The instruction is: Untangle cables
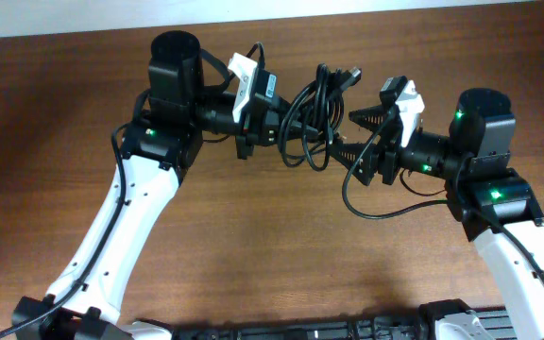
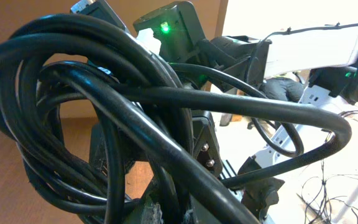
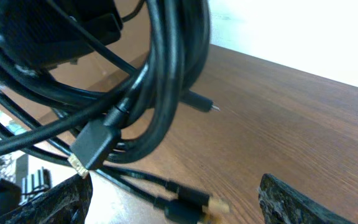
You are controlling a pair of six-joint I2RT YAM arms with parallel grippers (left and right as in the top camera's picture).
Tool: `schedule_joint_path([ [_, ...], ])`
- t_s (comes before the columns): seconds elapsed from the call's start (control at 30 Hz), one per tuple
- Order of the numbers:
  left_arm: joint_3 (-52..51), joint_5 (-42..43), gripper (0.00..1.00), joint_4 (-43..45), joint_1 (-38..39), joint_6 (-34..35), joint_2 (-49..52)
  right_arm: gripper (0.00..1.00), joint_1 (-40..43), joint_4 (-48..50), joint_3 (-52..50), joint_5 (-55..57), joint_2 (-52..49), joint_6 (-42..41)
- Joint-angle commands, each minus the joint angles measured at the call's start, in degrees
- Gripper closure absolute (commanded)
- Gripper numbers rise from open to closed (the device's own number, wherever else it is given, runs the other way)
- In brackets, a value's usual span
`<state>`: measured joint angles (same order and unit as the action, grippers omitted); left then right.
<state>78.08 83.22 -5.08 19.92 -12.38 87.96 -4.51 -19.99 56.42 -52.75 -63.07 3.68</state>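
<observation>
The cables point(image 1: 314, 113) form one tangled bundle of black loops at the far middle of the wooden table point(image 1: 253, 255), between the two arms. The left gripper point(image 1: 270, 125) is closed on the bundle's left side. In the left wrist view the thick overlapping loops point(image 2: 135, 124) fill most of the frame.

The right gripper point(image 1: 359, 140) sits just right of the bundle with its jaws spread wide and nothing clamped between them. In the right wrist view its two fingers point(image 3: 61, 199) show at the bottom corners, well apart. There the loops point(image 3: 160, 81) hang above the tabletop. A flat rectangular plug point(image 3: 95, 146) dangles near the left finger, and a small round-tipped plug point(image 3: 201, 102) points right. Two gold-tipped plugs point(image 3: 194, 208) appear blurred low in the frame between the fingers.
</observation>
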Motion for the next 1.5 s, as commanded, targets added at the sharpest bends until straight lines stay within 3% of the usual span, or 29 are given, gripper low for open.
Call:
schedule_joint_path([
  [0.0,0.31,-0.13,1.00,0.35,0.07,0.39,-1.09,0.16,-0.35,-0.13,0.92,2.64,-0.11,0.59],
  [1.03,0.31,-3.56,1.00,0.52,1.36,0.37,-1.09,0.16,-0.35,-2.08,0.92,2.43,-0.09,0.37],
  [1.47,0.28,-3.54,1.00,-1.18,1.46,0.37,-1.09,0.16,-0.33,2.21,0.92,2.47,-0.09,0.37],
])
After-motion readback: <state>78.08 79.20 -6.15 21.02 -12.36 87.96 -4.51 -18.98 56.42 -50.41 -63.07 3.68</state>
